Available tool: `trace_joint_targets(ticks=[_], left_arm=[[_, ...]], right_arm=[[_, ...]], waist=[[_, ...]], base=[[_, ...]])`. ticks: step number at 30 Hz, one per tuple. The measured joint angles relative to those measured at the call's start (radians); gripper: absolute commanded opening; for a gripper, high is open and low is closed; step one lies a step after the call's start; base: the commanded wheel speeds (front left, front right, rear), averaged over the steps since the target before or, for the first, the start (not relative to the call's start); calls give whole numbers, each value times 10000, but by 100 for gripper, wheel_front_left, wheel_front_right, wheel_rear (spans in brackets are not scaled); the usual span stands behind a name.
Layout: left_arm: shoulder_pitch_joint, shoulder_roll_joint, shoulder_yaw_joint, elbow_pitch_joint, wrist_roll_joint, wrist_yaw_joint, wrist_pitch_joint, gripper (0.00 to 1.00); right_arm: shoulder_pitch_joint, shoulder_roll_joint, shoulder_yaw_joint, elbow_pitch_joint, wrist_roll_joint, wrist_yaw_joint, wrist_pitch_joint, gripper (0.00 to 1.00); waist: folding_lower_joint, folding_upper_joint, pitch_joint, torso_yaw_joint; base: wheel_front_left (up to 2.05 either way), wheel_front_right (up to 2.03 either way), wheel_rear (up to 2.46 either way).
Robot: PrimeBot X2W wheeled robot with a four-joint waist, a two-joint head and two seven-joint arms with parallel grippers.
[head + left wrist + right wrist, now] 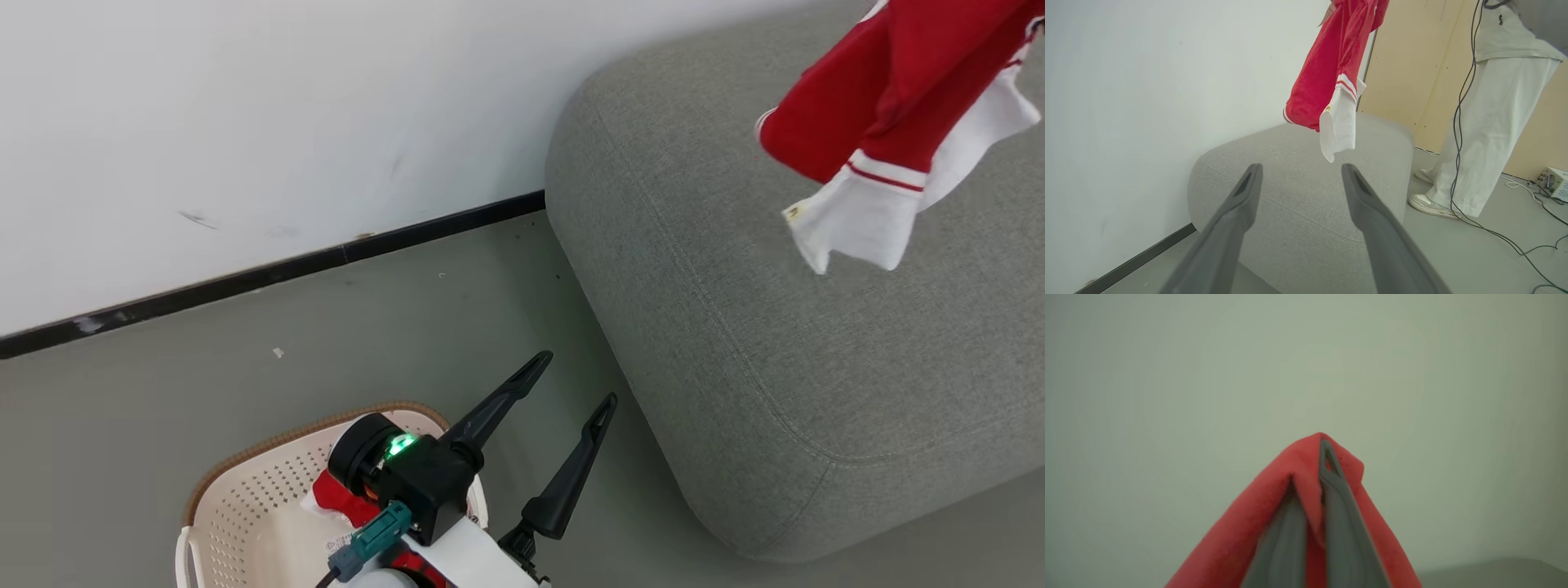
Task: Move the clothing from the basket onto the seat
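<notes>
Grey floor (pixel 163 425), white wall (pixel 245 122) with dark skirting (pixel 326 257), big grey seat (pixel 775 367) set against the wall. Right pincer (pixel 1308 467): fingers pressed nearly together on a fold of red fabric that drapes over both of them, plain wall behind. From it the hanging garment (pixel 882 90) dangles over the seat's top, red body, white striped cuff lowest; it looks clear of the cushion. Left pincer (pixel 575 378): spread wide, nothing in it, above the floor between basket (pixel 261 445) and seat, pointing toward the seat. Second garment (pixel 339 498) lies in the basket, mostly hidden under the left wrist. A person (pixel 1486 122) in pale trousers stands beyond the seat, cables (pixel 1466 122) trailing beside them. Handling, my read: light, limp cloth with no shape of its own, so it swings and stretches. The pinch looks like a small fold and could slip if jerked. Better hold is a bunched thick fold mid-body, not cuff or tag. Next probably calls for lowering over the cushion before letting go.
</notes>
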Motion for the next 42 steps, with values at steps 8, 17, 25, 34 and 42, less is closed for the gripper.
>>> trace_joint_targets(ticks=[8,17,25,34,42], left_arm=[[-440,67,-196,-445,261,0,337,100],[-865,56,-359,-755,449,-40,523,100],[-1318,58,-403,-941,566,-178,692,100],[-1705,31,-410,-982,566,-278,750,100],[-2047,12,-401,-968,568,-368,775,100]], right_arm=[[-661,-546,-984,1214,-155,0,25,0],[-809,-1151,-1952,2138,-500,0,-341,0],[-751,-1423,-1979,2477,-905,0,-825,0],[775,-445,-1933,3087,-932,2,-1801,0],[1984,253,-2050,3693,-874,2,-2251,0]], waist=[[0,0,670,400],[0,0,1384,871],[0,0,1886,1180],[0,0,2499,1434],[0,0,2968,1529]], base=[[0,0,0],[0,0,0],[0,0,0],[0,0,0],[0,0,0]])
